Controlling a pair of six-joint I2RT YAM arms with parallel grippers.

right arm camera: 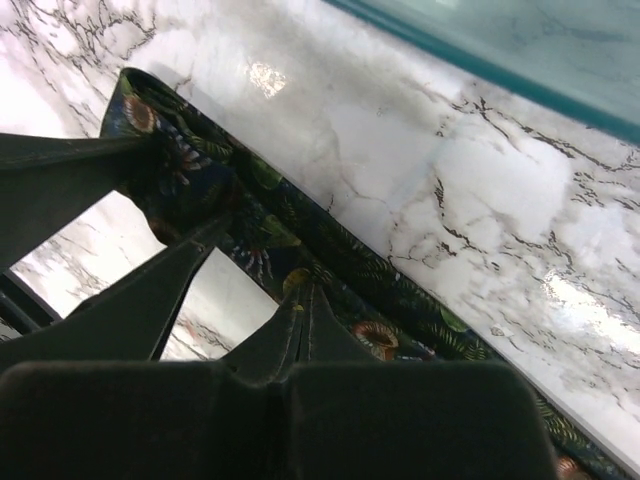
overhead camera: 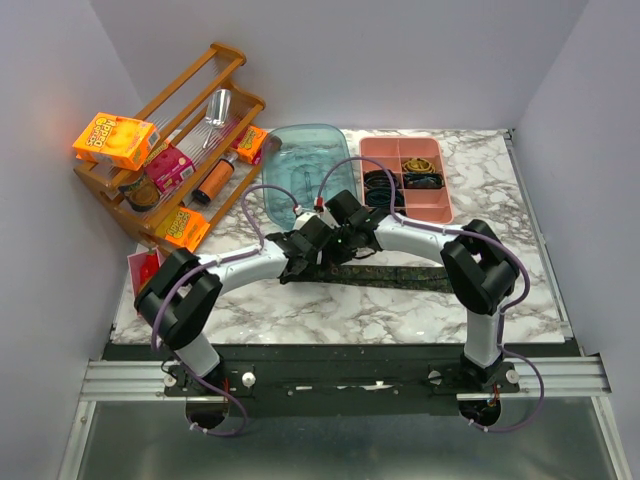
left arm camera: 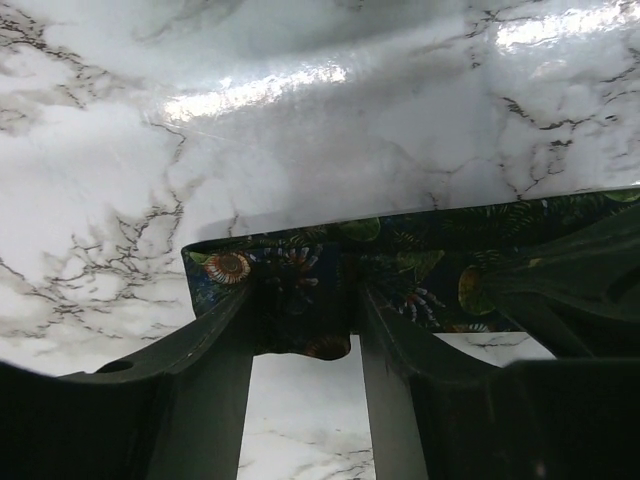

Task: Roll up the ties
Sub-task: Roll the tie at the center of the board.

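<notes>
Far left: wooden rack holding snack boxes. Centre of bench: 1 tie, dark with a shell-and-leaf print, lies flat on the marble, running left to right. Left gripper sits at the tie's folded-over left end, fingers spread, bare marble visible between them. Just right of it, right gripper: fingers pressed together, tip down on the tie; cannot tell if fabric is pinched. Behind: teal tray, then pink tray.
</notes>
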